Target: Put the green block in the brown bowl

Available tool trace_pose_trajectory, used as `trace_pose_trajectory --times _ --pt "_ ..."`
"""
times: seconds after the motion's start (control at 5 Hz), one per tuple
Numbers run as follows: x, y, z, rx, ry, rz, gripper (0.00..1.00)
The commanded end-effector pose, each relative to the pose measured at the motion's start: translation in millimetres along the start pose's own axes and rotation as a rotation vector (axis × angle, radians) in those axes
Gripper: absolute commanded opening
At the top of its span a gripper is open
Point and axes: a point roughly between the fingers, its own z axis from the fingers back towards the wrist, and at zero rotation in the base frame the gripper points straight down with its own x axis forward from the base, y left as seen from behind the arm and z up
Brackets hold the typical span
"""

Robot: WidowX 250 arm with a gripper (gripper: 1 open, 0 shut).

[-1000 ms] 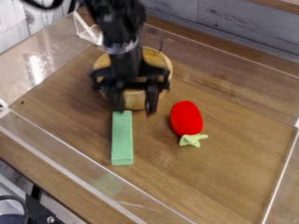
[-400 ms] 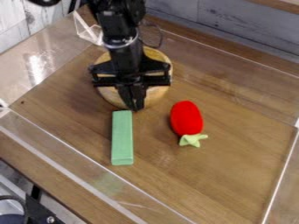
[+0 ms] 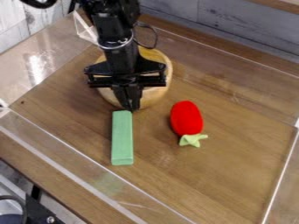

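Although its fingers are pressed together on nothing, the hand [image 3: 129,103] hangs just above the far end of the green block [image 3: 122,137], which lies flat on the surface [image 3: 233,175]. The brown bowl [image 3: 160,63] sits right behind the hand. The block looks light, stiff and smooth, best pinched across its narrow width near the middle.

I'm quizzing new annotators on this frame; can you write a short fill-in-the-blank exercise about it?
1. The flat light-green block lies on the wooden ____.
2. The pincer, above the block's far end, is ____.
3. The round light-brown wooden bowl sits ____ the arm.
4. The red strawberry toy lies to the block's ____.

Missing words: table; shut; behind; right
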Motion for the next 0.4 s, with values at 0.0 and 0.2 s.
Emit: trace_pose_trajectory --times 0.0,0.2 --pt "11.0 -0.3 15.3 -0.011 -0.061 0.001 0.0" --pt "14.9 -0.3 20.9 -0.013 -0.07 -0.001 0.0"
